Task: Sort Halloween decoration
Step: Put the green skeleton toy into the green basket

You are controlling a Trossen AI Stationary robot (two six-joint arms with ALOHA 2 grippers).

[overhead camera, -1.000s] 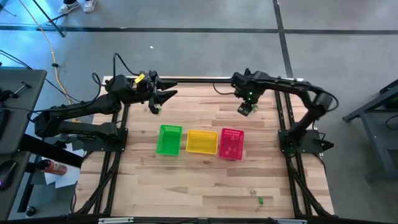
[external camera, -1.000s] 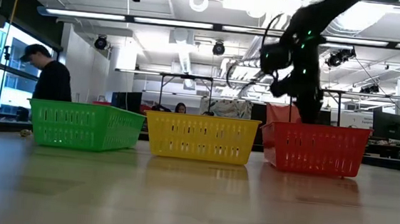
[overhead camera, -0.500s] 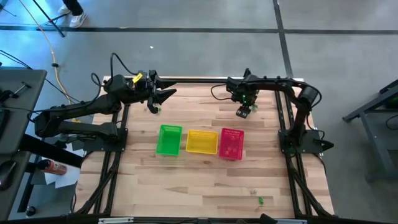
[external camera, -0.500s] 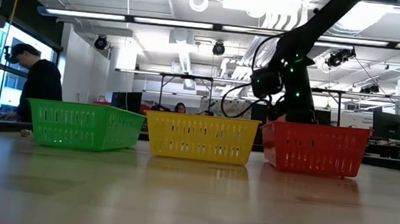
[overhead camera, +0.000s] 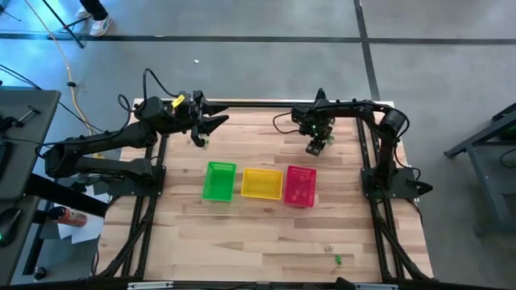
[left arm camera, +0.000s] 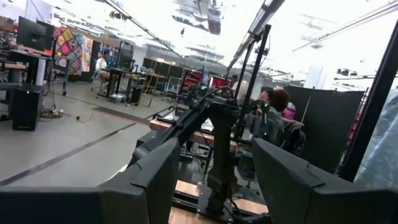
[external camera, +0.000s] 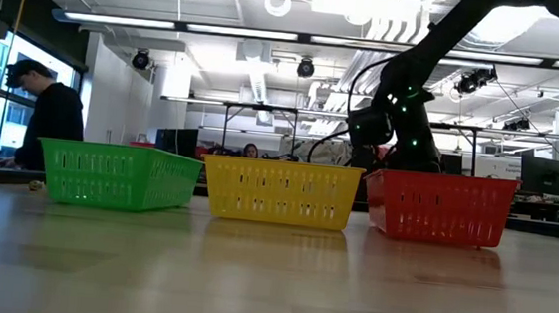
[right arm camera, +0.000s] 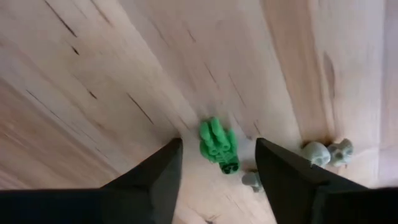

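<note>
Right wrist view: a green trinket (right arm camera: 218,145), small and knobbly, lies on the bare wooden table (right arm camera: 93,74), flanked by the two dark fingers (right arm camera: 152,180) of the right gripper (right arm camera: 217,177). Three pale trinkets (right arm camera: 317,154) lie close beside it. The green piece looks like light, rigid moulded plastic, likely to skid or roll if nudged; the surest hold appears to be across its narrow body, fingertips low to the board. The right gripper's jaws stand wide apart, holding nothing, with the green piece between them but untouched. High view: the right gripper (overhead camera: 317,146) hangs over the table's far right part, behind the pink basket (overhead camera: 300,186). The left gripper (overhead camera: 211,125) waits at the far left edge, spread and empty.
</note>
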